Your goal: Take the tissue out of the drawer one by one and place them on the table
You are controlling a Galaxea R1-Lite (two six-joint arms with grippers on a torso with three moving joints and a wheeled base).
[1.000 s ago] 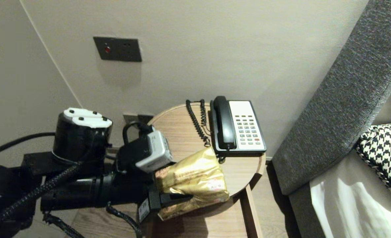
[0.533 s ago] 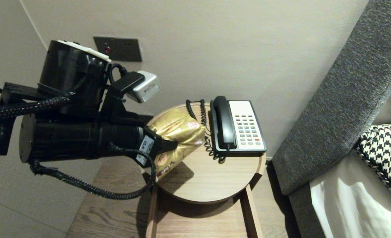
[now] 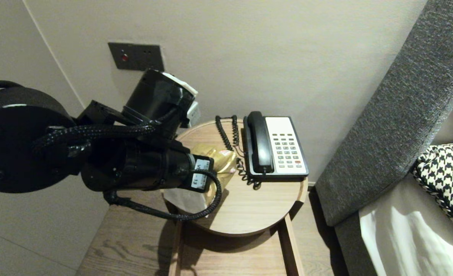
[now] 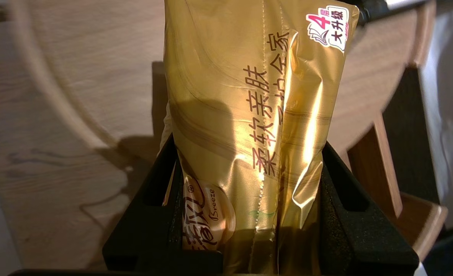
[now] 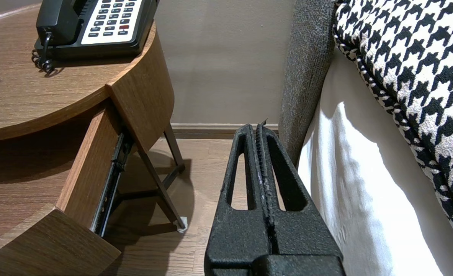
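My left gripper (image 4: pixel 247 147) is shut on a gold foil tissue pack (image 4: pixel 249 76), one black finger (image 4: pixel 153 191) on each side of its lower half. In the head view the pack (image 3: pixel 220 160) shows as a gold part past my left wrist and a pale end below it, over the left part of the round wooden bedside table (image 3: pixel 249 214) and close to the phone cord. Whether it touches the tabletop I cannot tell. My right gripper (image 5: pixel 259 128) is parked low over the floor beside the bed, fingers pressed together and empty.
A black and white desk phone (image 3: pixel 283 147) with a coiled cord sits at the table's back right. Below the tabletop a wooden drawer (image 3: pixel 234 257) stands pulled out. A dark wall panel (image 3: pixel 136 56) is behind; the grey headboard (image 3: pixel 394 115) and houndstooth pillow (image 3: pixel 448 180) are right.
My left arm has lifted the pack from the table's front edge over the drawer, carried it back and left over the tabletop, and turned the wrist. The right arm kept still.
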